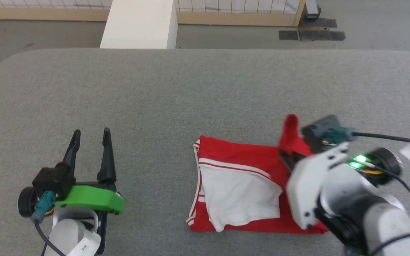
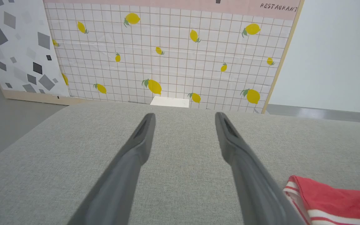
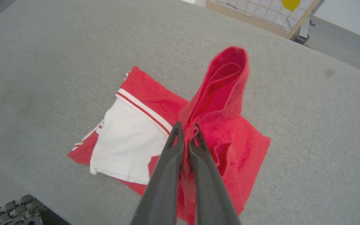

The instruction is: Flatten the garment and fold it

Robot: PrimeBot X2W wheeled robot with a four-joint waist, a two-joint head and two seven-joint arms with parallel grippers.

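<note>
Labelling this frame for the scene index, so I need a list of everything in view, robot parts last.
garment: one, red with a white sleeve and red-striped trim, partly folded on the table's near right. One red fold is pulled up.
table: one, grey fabric top, across the foreground.
block: one, white, past the table's far edge.
lemon-print panel: one, white grid with yellow lemons, standing behind the table.
speckled panel: one, white with grey flecks, left of the lemon-print panel.
tape patches: a few, dark, on the floor at far right.
floor: grey, around the table.
left tool: one, dark fingers, open over bare table left of the garment.
right tool: one, dark fingers, shut on the garment's raised fold.
</note>
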